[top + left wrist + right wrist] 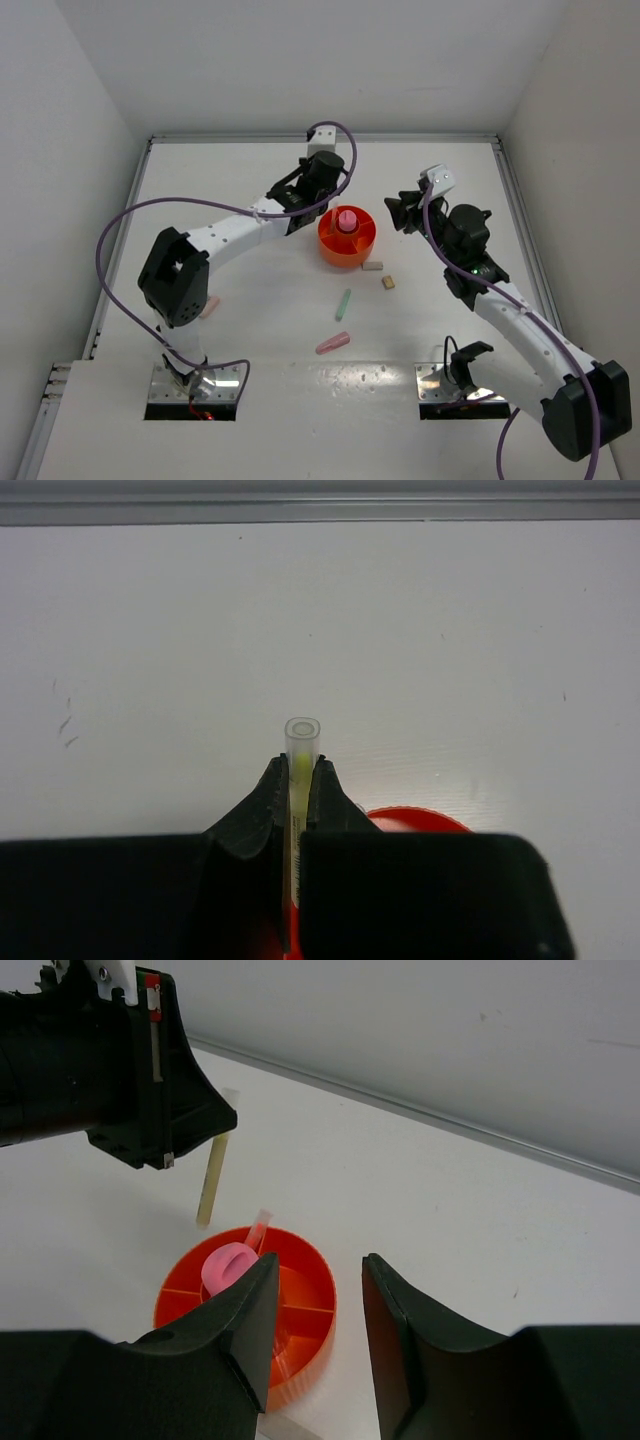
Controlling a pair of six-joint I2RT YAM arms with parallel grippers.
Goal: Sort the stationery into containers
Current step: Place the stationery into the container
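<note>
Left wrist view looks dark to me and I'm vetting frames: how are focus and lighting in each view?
Left wrist view: pen tip sharp, left gripper near-black, orange glow between its fingers. Right wrist view: orange tub crisp, open right gripper dark, soft-edged. Top external view: even light, faint shadows, no harsh glare.

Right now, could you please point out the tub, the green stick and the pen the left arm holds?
tub (pixel 345 259): top view, near wall.
green stick (pixel 343 304): top view, mid-shaft.
held pen (pixel 210 1186): right wrist view, lower shaft.
</note>
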